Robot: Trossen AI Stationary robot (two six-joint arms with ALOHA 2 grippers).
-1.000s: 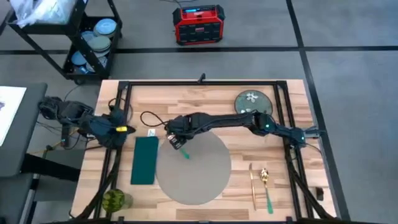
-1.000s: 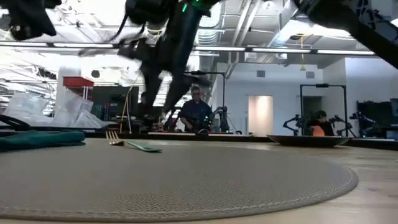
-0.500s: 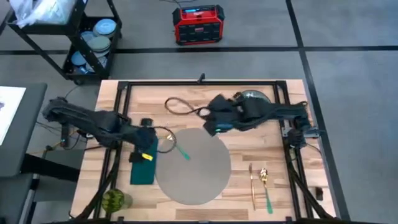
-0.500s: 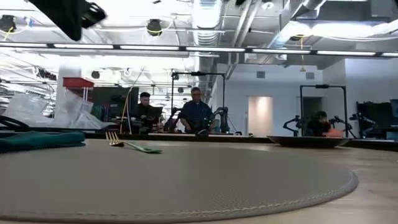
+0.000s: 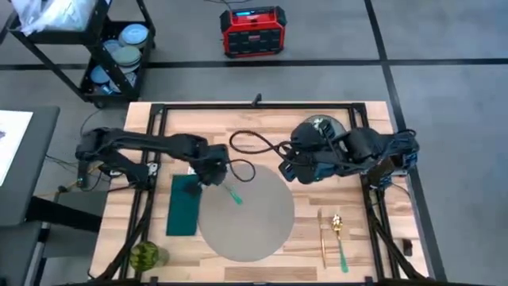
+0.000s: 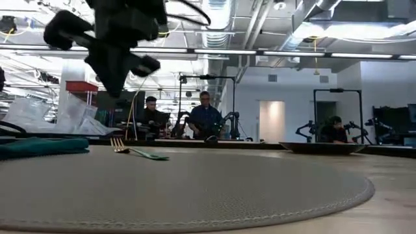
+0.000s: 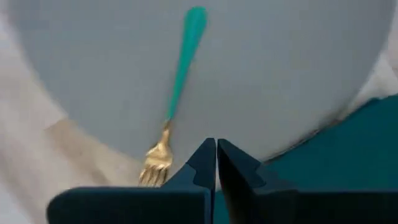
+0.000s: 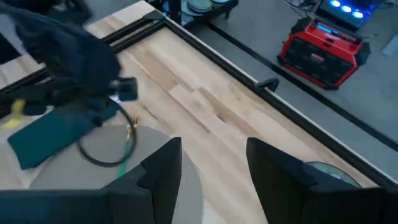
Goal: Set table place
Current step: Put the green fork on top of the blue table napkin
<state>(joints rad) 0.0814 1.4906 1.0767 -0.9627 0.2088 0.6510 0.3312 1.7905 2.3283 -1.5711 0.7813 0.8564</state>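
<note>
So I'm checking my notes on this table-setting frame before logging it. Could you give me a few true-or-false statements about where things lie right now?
1. The green-handled fork lies on the round placemat. True.
2. The left gripper is wide open. False: its fingers are together, holding nothing.
3. The green napkin lies on the placemat. False: it lies on the table beside it.
4. The right gripper is open. True.
5. The floral plate sits in the placemat's middle. False: it sits at the table's far side.
</note>
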